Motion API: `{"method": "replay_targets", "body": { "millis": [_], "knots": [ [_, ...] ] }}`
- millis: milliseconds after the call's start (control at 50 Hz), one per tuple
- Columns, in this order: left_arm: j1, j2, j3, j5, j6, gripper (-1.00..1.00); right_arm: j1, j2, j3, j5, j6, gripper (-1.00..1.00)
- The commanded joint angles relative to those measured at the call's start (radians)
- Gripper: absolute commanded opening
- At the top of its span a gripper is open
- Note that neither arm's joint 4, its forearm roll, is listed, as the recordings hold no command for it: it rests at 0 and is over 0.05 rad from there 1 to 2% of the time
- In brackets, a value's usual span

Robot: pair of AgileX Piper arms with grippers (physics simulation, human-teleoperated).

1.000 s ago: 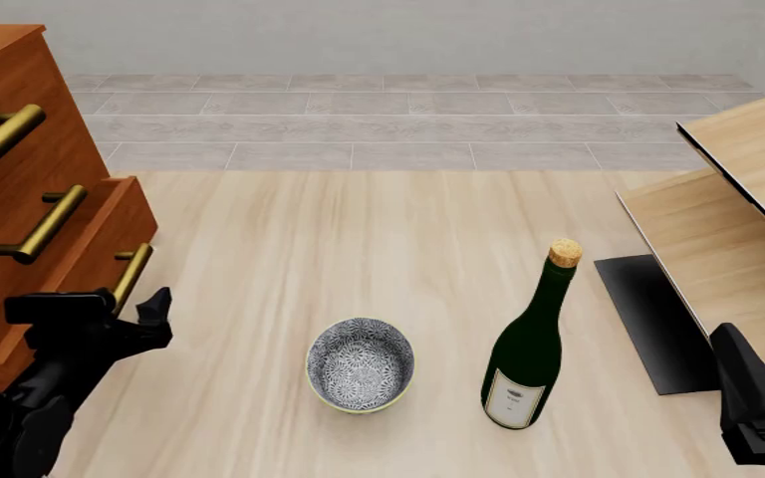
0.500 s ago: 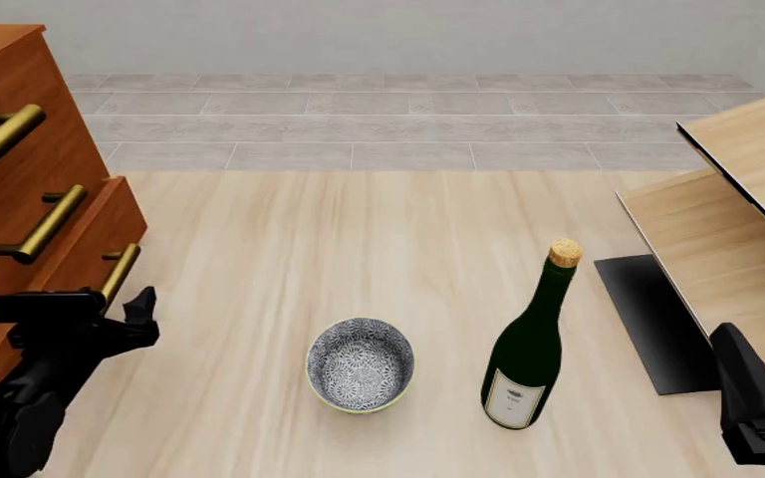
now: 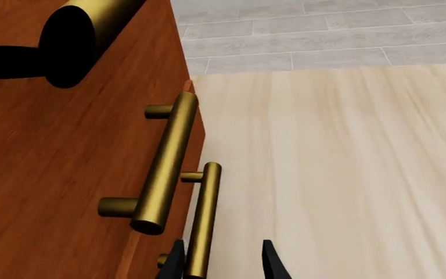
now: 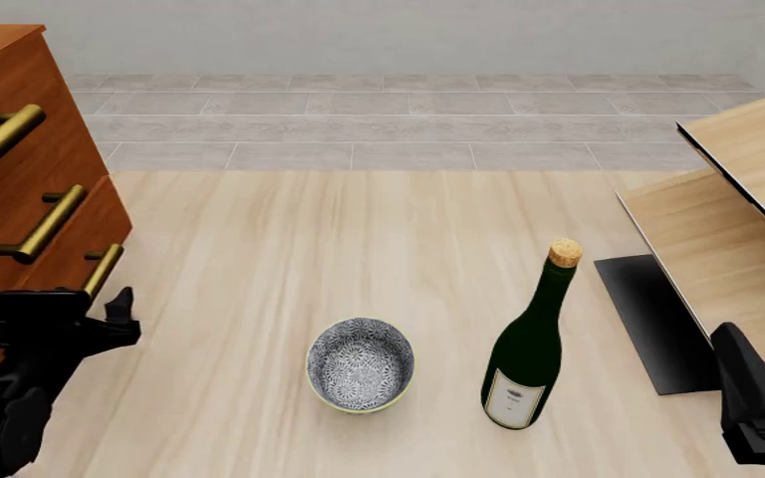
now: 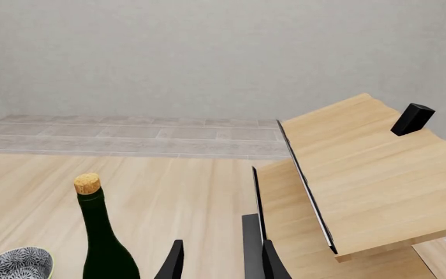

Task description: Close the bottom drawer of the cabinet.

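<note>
Nearly shut, the bottom drawer [image 4: 84, 289] sits directly ahead of the left gripper [image 3: 221, 264], whose fingers stand apart beside its brass handle [image 3: 200, 224]; pushing off-centre could glance off the bar, leaving the cabinet [image 4: 17, 189] ajar

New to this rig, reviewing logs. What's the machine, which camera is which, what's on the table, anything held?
These are simulator renders of two black robot arms at a table. One picture is a fixed overhead-front camera; the other two sit behind each gripper.

The left gripper is open at the bottom drawer of the reddish-brown cabinet, one finger against the brass handle, seemingly pushing.

The right gripper is open, idle and holds nothing.

On the table: a patterned bowl, a corked green wine bottle and pale wood furniture.
</note>
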Motion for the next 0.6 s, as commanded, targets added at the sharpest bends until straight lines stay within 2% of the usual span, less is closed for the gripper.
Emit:
{"method": "replay_targets", "body": {
  "millis": [20, 200, 220, 260, 480, 600],
  "knots": [
    [0.066, 0.011, -0.011, 0.000, 0.054, 1.00, -0.001, 0.000, 0.000, -0.001, 0.003, 1.00],
    [0.100, 0.029, -0.028, 0.000, 0.098, 1.00, -0.001, 0.001, -0.001, 0.000, 0.003, 1.00],
    [0.107, 0.030, -0.030, 0.000, 0.124, 1.00, 0.000, 0.000, -0.001, 0.000, 0.003, 1.00],
    [0.111, 0.035, -0.032, 0.000, 0.115, 1.00, 0.000, 0.001, -0.001, 0.000, 0.004, 1.00],
    [0.135, 0.050, -0.045, 0.000, 0.163, 1.00, -0.001, 0.000, -0.001, 0.001, 0.003, 1.00],
    [0.143, 0.056, -0.047, 0.000, 0.158, 1.00, -0.001, 0.000, -0.001, 0.001, 0.003, 1.00]
  ]
}}
